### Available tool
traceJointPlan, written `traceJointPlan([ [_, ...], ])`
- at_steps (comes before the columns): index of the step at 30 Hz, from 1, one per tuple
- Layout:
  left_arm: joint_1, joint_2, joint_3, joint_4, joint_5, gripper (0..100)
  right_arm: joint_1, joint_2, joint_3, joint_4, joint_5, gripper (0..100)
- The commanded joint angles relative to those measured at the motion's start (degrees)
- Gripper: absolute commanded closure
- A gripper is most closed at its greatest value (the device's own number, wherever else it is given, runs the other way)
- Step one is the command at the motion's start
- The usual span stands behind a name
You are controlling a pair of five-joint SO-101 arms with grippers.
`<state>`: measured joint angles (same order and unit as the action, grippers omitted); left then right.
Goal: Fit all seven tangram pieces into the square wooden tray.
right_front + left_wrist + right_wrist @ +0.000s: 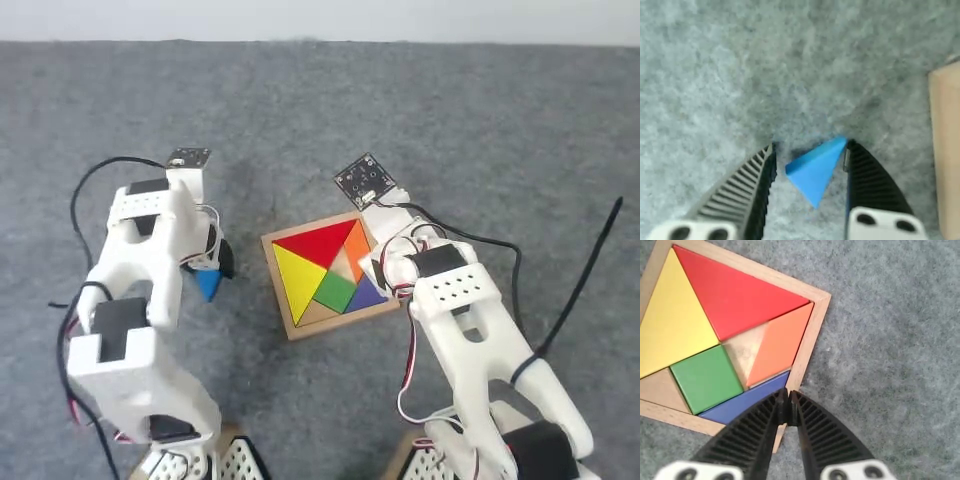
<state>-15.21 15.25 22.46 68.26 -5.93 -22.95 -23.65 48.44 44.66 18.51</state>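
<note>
The square wooden tray [312, 314] lies mid-table and holds a red triangle [735, 295], a yellow triangle [672, 330], a green square [705, 377], an orange piece [782, 342] and a purple-blue piece [742, 402]. Two small triangular gaps show bare wood, one in the middle and one in a corner. A blue triangle [815, 167] lies on the carpet left of the tray, between the fingers of my open left gripper [810, 146]; one finger [862, 175] touches its tip. My right gripper [787, 394] is shut and empty, its tips over the tray's rim by the purple-blue piece.
Grey carpet covers the table on all sides of the tray. The tray's edge [946, 150] lies close beside the blue triangle. Both arm bases [200, 455] stand at the near edge, with cables trailing beside them.
</note>
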Motion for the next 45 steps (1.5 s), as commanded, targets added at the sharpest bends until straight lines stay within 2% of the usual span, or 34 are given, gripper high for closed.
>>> traceJointPlan([
  [1,-0.5,-0.2,-2.2,0.6,-0.4,79,0.5,-3.0,-0.6,-1.0,0.2,97.5],
  [9,1.4,-0.6,-0.9,0.6,-2.2,79,0.5,-3.0,-0.6,-1.0,0.2,97.5],
  [14,1.1,-0.6,-1.0,0.5,-2.7,86,0.5,-3.0,-0.6,-1.0,0.1,97.5],
  [26,1.0,-0.5,-0.8,0.9,-2.4,90,0.5,-3.0,-0.6,-1.0,0.0,97.5],
  [34,-1.9,-0.7,-1.1,2.5,-1.3,70,0.5,-3.0,-0.6,-1.0,0.1,97.5],
  [41,-2.7,-0.7,-0.7,2.9,-1.1,71,0.6,-3.0,-0.6,-1.0,0.2,97.5],
  [45,-1.8,-0.6,0.0,2.5,0.3,78,0.6,-3.0,-0.6,-1.0,0.2,97.5],
])
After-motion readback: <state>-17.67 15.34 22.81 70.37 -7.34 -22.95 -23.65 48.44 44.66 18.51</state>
